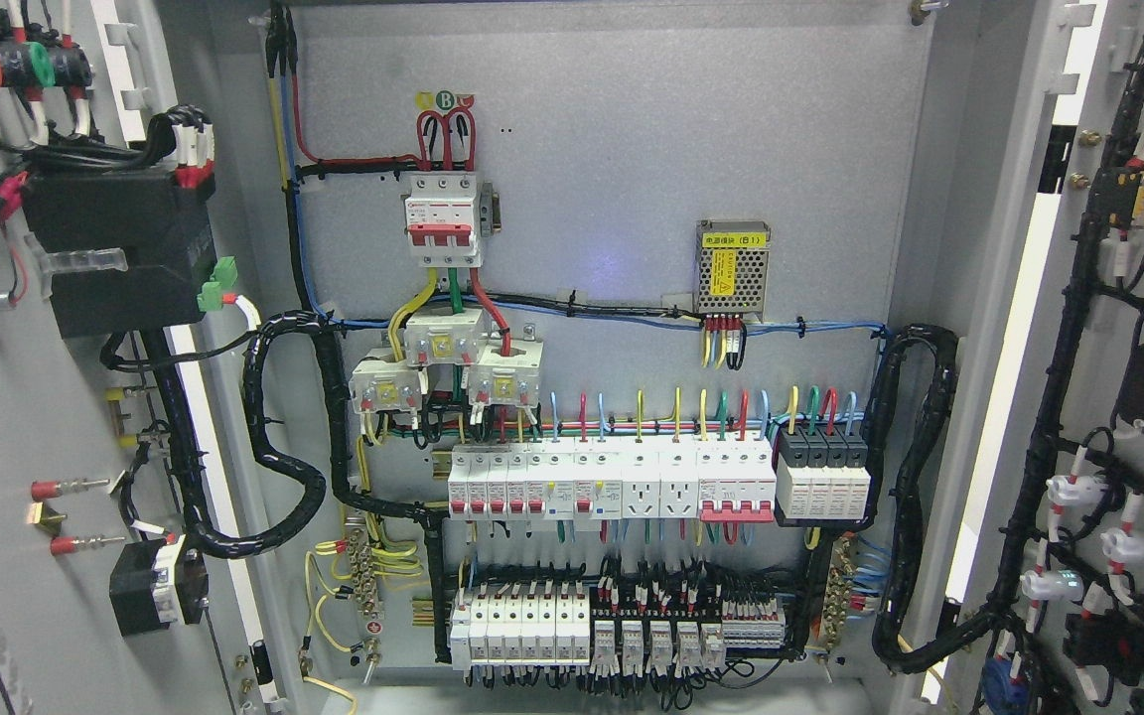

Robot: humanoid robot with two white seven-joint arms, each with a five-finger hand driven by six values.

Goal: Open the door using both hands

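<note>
Both cabinet doors stand swung wide open: left door [26,417] fills the picture's left edge, right door [1118,397] its right, flanking the wired back panel [612,199] with breaker rows [651,482]. Neither robot hand is in view.

Inside the cabinet, as I see it

A red main breaker [443,216] sits above a breaker row [612,482] (mostly white); a mesh-cased power supply [732,268] hangs right.

You face the grey metal back panel [612,119] of an open cabinet. Mounted on it are a red-and-white three-pole breaker [443,218] at the top, a perforated metal power supply box [732,268] to its right, and a row of white breakers [612,484] below.
</note>
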